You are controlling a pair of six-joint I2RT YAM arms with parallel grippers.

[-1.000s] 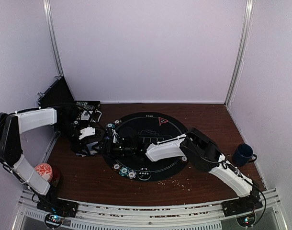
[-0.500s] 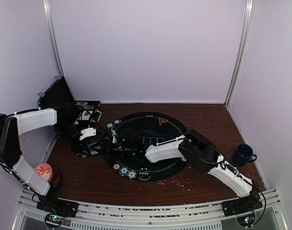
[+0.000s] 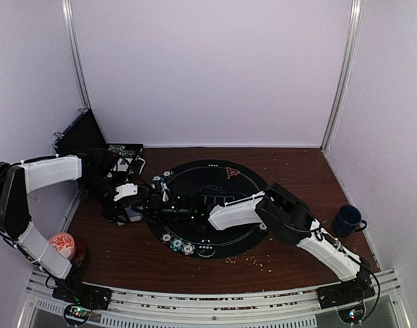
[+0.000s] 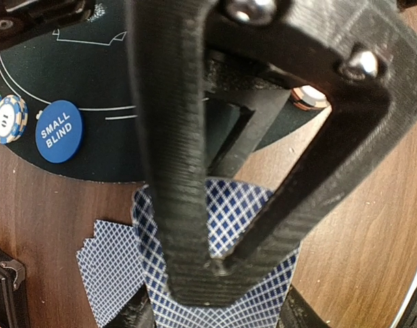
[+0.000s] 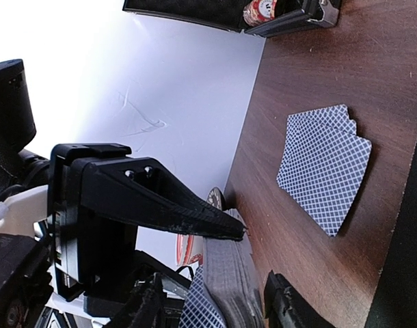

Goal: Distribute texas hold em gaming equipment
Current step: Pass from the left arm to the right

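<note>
From above, the left gripper [image 3: 133, 207] and the right gripper [image 3: 157, 205] meet at the round mat's [image 3: 195, 176] left edge; in the left wrist view, the left fingers [image 4: 137, 314] clamp the card deck [image 4: 229, 219], with loose cards [image 4: 109, 266] just beside it; in the right wrist view, the right fingers [image 5: 284, 311] stand parted astride the deck, gripping nothing.

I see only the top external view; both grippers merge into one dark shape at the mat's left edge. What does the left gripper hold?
Observer: The left gripper is clamped on a deck of blue-checked cards.
Operator: Where is the right gripper?
Observer: Its fingers stand apart, one each side of the deck's end.
Operator: Any cards dealt already?
Observer: A small fan of cards lies face down on the bare table beside the mat.
</note>
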